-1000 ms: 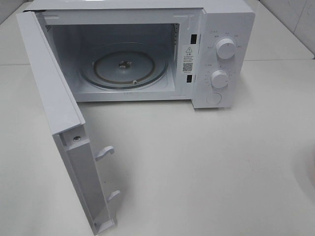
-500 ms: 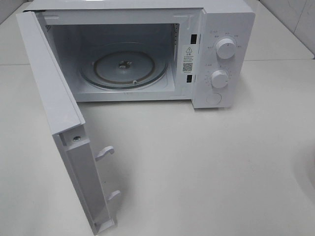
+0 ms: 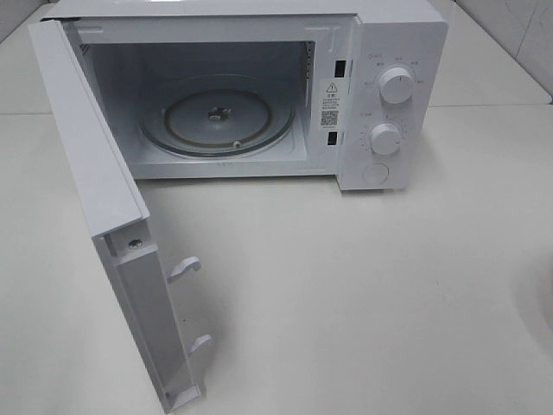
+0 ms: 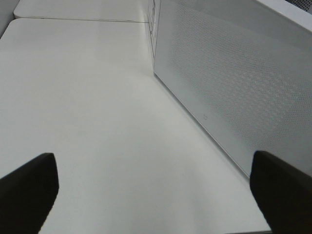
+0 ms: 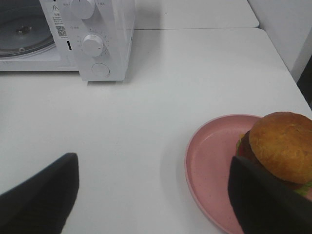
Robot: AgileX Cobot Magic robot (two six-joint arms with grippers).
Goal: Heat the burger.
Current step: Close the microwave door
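Still nothing moves: the microwave (image 3: 259, 95) stands as before, door (image 3: 104, 216) swung wide, turntable (image 3: 218, 121) bare. The burger (image 5: 280, 151) sits on the pink plate (image 5: 214, 165), just beside the right gripper (image 5: 156, 195), whose jaws are spread and empty. The left gripper (image 4: 156, 195) is likewise spread and empty. Pickup has not begun.

This looks like a staged test bench made up as a kitchen corner. A white microwave (image 3: 259, 95) stands on a plain white table (image 3: 363, 294), its door (image 3: 104, 216) swung open on the glass turntable (image 3: 218, 121), with 2 dials (image 3: 396, 85) beside the cavity. Well apart from the microwave a pink plate (image 5: 214, 165) carries the burger (image 5: 280, 146). Behind the microwave, pale tiled wall (image 3: 518, 26).
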